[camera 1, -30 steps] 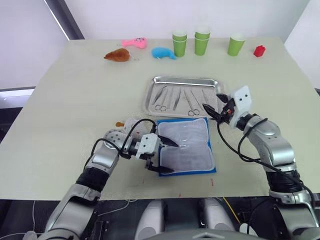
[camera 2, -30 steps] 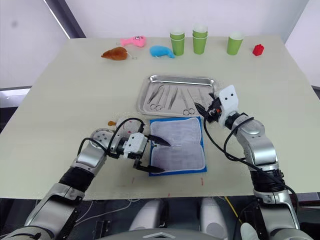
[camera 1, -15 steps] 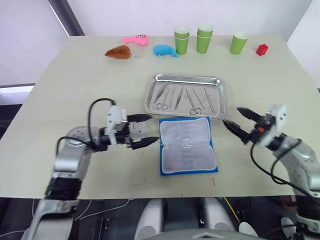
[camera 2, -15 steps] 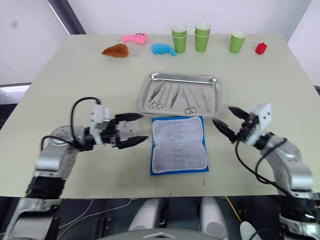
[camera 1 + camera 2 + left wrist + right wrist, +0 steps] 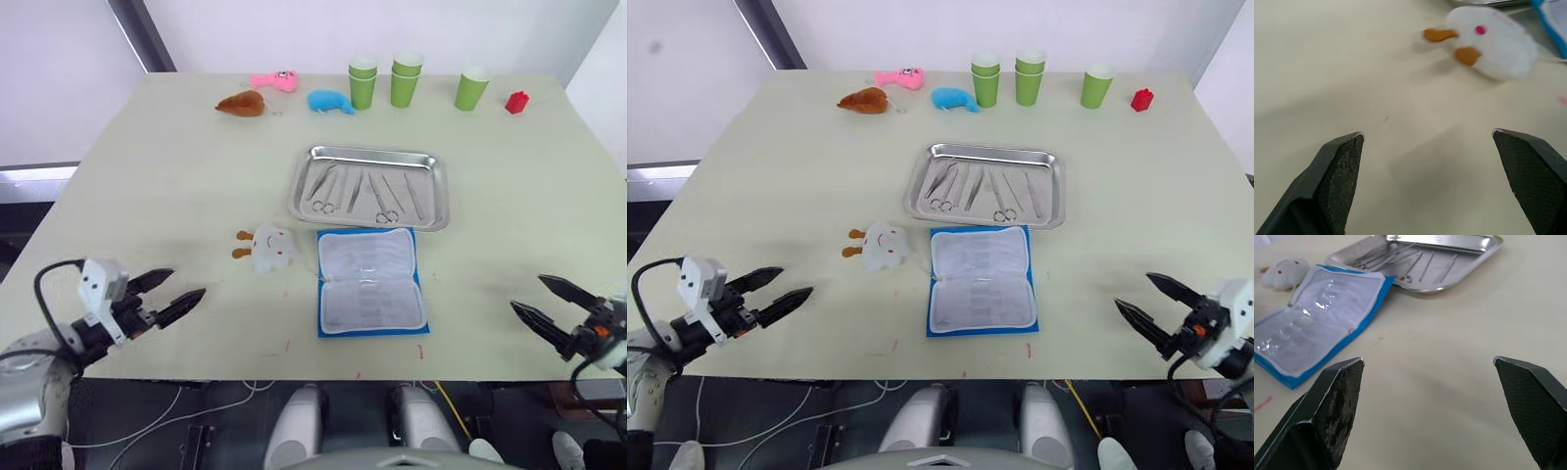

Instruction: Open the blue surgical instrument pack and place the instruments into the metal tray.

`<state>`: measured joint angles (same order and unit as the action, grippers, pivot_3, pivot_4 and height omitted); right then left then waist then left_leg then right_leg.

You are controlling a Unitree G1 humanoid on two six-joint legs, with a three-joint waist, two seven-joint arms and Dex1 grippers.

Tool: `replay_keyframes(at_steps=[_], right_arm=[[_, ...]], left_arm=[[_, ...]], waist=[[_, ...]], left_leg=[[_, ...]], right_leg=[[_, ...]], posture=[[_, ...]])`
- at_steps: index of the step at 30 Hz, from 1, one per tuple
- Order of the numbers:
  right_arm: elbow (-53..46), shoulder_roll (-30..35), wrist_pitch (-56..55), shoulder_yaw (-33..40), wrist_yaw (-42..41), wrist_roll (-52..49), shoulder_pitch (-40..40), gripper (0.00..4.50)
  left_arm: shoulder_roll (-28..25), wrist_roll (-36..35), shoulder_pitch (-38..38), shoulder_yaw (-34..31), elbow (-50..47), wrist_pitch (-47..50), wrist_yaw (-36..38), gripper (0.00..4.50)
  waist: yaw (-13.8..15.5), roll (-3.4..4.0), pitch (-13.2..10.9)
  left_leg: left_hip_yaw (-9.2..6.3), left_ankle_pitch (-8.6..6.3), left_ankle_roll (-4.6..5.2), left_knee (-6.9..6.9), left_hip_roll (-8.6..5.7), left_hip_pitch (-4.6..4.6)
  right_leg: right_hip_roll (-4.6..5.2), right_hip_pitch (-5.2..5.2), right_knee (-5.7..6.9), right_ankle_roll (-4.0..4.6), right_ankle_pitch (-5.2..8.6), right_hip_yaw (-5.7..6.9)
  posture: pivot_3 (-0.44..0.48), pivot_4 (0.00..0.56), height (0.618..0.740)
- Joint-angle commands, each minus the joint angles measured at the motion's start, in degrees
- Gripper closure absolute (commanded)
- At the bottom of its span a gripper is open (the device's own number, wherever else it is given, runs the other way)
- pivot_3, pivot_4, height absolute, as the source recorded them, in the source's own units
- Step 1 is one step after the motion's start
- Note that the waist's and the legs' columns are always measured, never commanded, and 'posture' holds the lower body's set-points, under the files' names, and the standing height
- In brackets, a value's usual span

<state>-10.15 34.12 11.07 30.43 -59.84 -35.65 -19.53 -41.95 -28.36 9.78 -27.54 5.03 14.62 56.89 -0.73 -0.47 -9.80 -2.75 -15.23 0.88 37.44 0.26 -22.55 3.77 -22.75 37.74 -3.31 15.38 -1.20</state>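
We find the blue surgical instrument pack (image 5: 371, 282) lying open flat near the middle of the surface (image 5: 176, 186), pale lining up, its pockets looking empty. Just beyond it, toward the far edge, the metal tray (image 5: 368, 186) holds the instruments (image 5: 361, 190), laid side by side. Our left gripper (image 5: 165, 296) hovers at the near left corner, fingers spread wide and holding nothing; our right gripper (image 5: 545, 309) hovers at the near right corner, likewise spread and empty. A white plush toy (image 5: 269, 247) sits just left of the pack. We judge the transfer complete; next we would only confirm no tool remains in the pack.
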Motion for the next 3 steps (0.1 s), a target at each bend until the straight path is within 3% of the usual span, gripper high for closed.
replay_keyframes(at_steps=[1, 3], right_arm=[[1.34, 0.04, -3.33, 2.87, -1.23, 0.06, -1.87, 0.05], [2.46, -0.31, -4.72, 2.82, -1.51, 0.75, -2.97, 0.05]], left_arm=[[0.87, 0.95, 1.5, -1.16, -1.49, -1.38, -2.41, 0.0], [1.28, 2.36, 1.92, -0.55, -0.53, -3.17, -3.24, 0.0]], waist=[[0.08, -0.02, 0.01], [0.16, -0.06, 0.03]], left_leg=[[0.0, 0.0, -0.01, 0.0, 0.0, 0.0], [-0.01, 0.01, -0.02, 0.0, 0.0, 0.0]], right_leg=[[0.01, 0.0, 0.0, 0.01, -0.01, 0.0], [0.01, 0.0, 0.01, 0.02, -0.01, 0.02]], posture=[[0.0, 0.15, 0.739], [0.0, 0.15, 0.739]])
